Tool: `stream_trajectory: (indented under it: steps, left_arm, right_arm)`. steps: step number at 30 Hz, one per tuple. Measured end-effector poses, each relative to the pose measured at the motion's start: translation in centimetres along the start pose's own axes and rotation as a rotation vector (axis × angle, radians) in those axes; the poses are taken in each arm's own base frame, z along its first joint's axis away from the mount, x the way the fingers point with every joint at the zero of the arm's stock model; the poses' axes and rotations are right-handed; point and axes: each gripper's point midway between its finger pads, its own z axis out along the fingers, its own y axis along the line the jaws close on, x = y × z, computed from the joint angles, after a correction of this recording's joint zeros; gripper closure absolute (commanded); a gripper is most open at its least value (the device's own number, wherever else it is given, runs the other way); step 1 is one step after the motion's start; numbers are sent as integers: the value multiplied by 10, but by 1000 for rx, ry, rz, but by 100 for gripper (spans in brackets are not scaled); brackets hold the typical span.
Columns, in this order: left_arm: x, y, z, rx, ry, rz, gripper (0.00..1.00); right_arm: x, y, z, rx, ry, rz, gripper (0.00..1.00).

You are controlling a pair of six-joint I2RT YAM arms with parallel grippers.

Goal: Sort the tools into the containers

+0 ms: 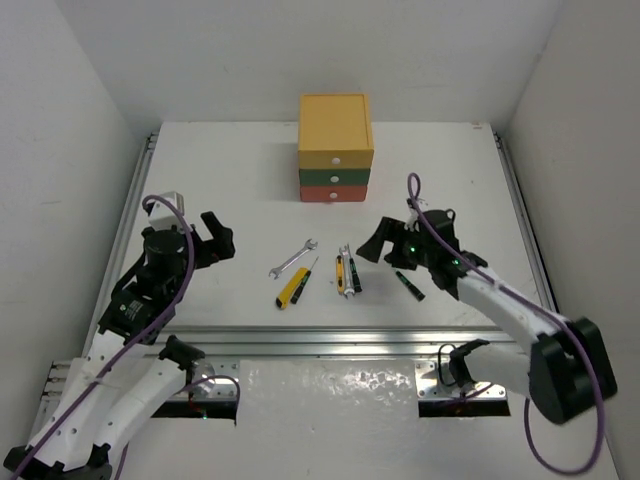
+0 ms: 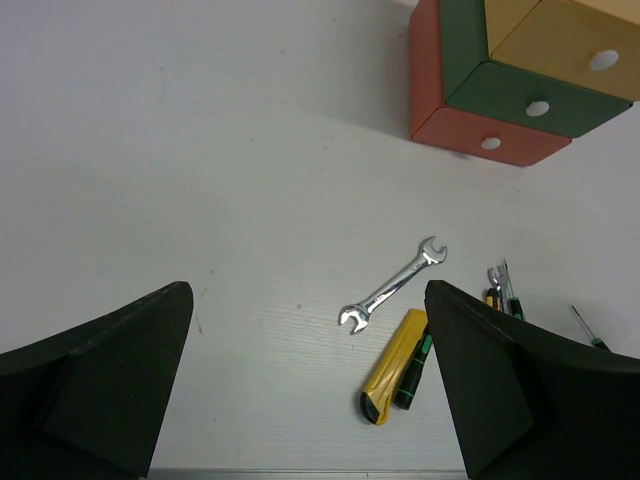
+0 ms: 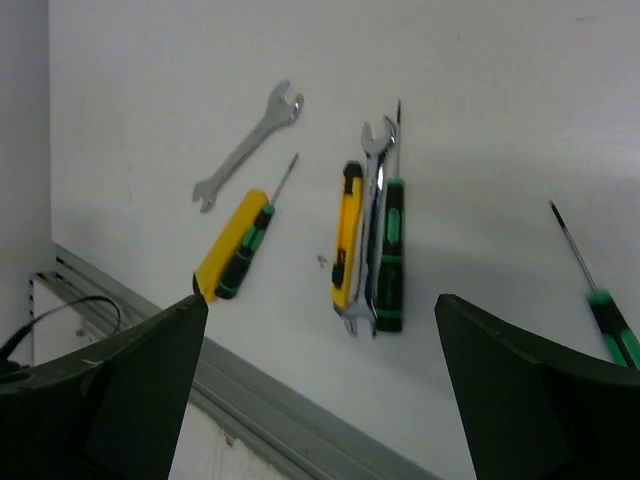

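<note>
The containers are three drawers of a small chest [image 1: 336, 148]: yellow on top [image 2: 570, 50], green [image 2: 520, 95] in the middle, red-orange [image 2: 490, 140] at the bottom, all shut. The tools lie on the white table in front of it: a silver wrench [image 1: 293, 257] [image 2: 393, 286] [image 3: 248, 147], a yellow-black utility knife [image 1: 290, 290] [image 2: 392, 366] [image 3: 228, 248] with a black-green screwdriver [image 2: 412, 372] beside it, a bundle of a yellow-handled tool [image 3: 347, 235], a second wrench [image 3: 372, 225] and a screwdriver [image 3: 391, 250], and a lone screwdriver [image 1: 408, 285] [image 3: 600, 300]. My left gripper [image 1: 215, 238] [image 2: 307, 300] hangs open left of them. My right gripper [image 1: 385, 243] [image 3: 322, 310] hangs open right of the bundle.
A metal rail [image 1: 330, 343] [image 3: 300, 430] runs along the table's near edge. White walls close in the table on the left, back and right. A purple cable [image 1: 185, 250] loops over each arm.
</note>
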Motion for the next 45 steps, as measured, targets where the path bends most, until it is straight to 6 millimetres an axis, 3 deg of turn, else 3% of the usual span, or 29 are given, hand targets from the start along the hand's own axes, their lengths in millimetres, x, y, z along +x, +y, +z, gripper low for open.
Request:
stream_trajectory:
  steps: [3, 9, 14, 17, 22, 33, 41, 45]
  left_arm:
    - [-1, -2, -1, 11, -6, 0, 0]
    - [-3, -6, -2, 37, -11, 2, 0]
    - [0, -9, -1, 53, 2, 9, 1]
    - [0, -9, -1, 56, 2, 10, 0]
    - [-1, -10, -3, 68, -5, 8, 1]
    - [-1, -14, -5, 91, -6, 16, 0]
    - [-1, -15, -6, 105, -8, 18, 0]
    - [-2, -17, -7, 113, -15, 17, 0]
  right_arm:
    - [-16, 7, 31, -23, 13, 21, 10]
    - [-87, 40, 93, -102, -79, 14, 23]
    - [-133, 55, 132, -132, -157, 14, 25]
    - [-149, 57, 152, -135, -181, 15, 27]
    - [-154, 55, 163, -128, -189, 29, 33]
    - [-166, 63, 163, -145, -241, 68, 34]
    - [-184, 70, 164, -147, -283, 93, 42]
    - [-186, 68, 166, -131, -292, 108, 52]
